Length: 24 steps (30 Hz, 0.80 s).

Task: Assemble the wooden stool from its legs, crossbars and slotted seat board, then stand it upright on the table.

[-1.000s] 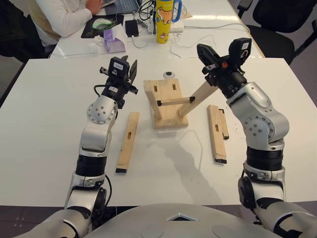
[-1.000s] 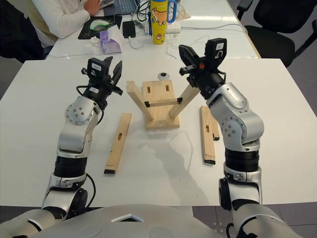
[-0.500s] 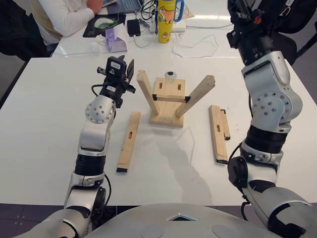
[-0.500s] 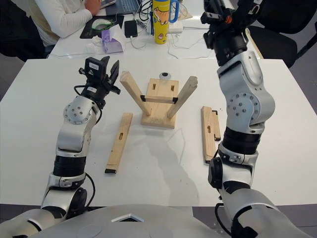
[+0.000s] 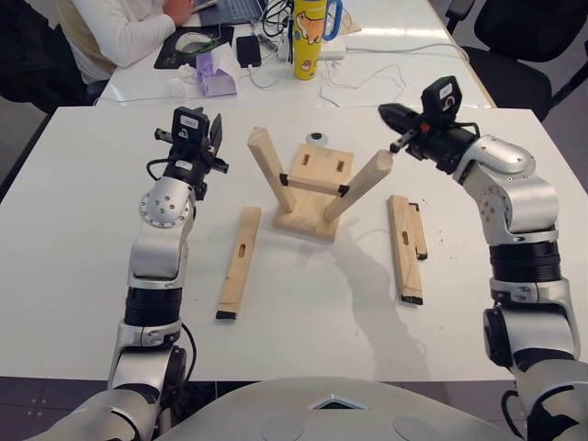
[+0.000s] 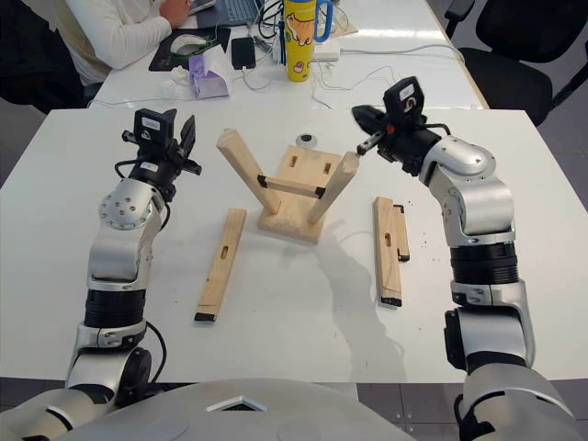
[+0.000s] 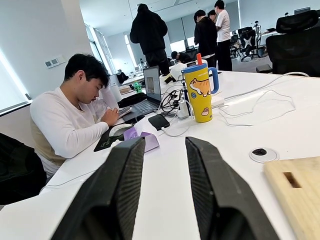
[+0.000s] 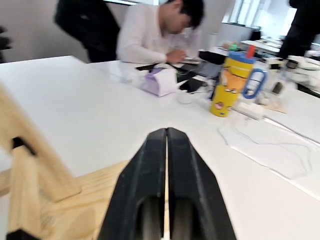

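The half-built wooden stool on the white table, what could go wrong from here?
1. The left-hand pale wooden leg and right-hand pale wooden leg stand splayed on the slotted wooden seat board, tied by one thin crossbar; if loosely seated, a knock could topple them.
2. The right pincer, shut, hangs near the right-hand leg's top and might push it over.
3. The open left pincer sits off to the left-hand leg's side and could clip it.
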Tool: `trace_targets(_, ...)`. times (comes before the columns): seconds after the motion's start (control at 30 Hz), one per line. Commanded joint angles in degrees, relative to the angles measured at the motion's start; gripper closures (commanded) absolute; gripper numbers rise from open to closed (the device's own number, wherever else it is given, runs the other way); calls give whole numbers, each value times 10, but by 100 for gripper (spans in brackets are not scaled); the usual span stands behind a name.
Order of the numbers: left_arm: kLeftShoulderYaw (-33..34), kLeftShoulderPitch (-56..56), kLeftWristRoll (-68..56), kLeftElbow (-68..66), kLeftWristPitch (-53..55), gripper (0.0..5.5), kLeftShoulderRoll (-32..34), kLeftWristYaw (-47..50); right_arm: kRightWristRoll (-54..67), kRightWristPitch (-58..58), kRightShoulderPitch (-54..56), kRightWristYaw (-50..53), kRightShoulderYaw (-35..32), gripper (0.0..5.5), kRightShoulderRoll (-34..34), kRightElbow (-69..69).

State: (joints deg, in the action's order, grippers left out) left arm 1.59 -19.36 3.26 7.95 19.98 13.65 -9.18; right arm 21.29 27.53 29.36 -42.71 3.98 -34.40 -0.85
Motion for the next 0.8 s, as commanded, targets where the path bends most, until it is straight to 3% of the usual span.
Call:
trace_targets(0.03, 7, -2, -2, 4, 8, 402, 6, 1, 43, 26, -58, -97, 48, 549, -11, 89)
trace_targets(0.1, 8, -3, -2, 5, 9, 402, 6, 2, 68, 46, -76, -122, 72, 549, -2, 146)
trace_targets(0.27, 7, -5, -2, 5, 11, 402, 3, 5, 82, 79, -53, -66, 86, 549, 78, 179)
trace_targets(0.43, -1, 15, 1, 12, 27, 402, 18, -11, -28, 42, -4, 72, 50, 549, 97, 42)
trace_targets(0.53, -39, 59, -16, 45, 66, 402, 65, -96, -97, 10, 19, 116, 50, 549, 78, -43)
trace_targets(0.7, -120, 174, -36, 131, 106, 402, 214, -287, -193, -54, 35, 120, 86, 549, 49, -151)
trace_targets(0.8, -146, 200, -54, 162, 123, 402, 253, -348, -225, -84, 36, 115, 103, 549, 61, -218)
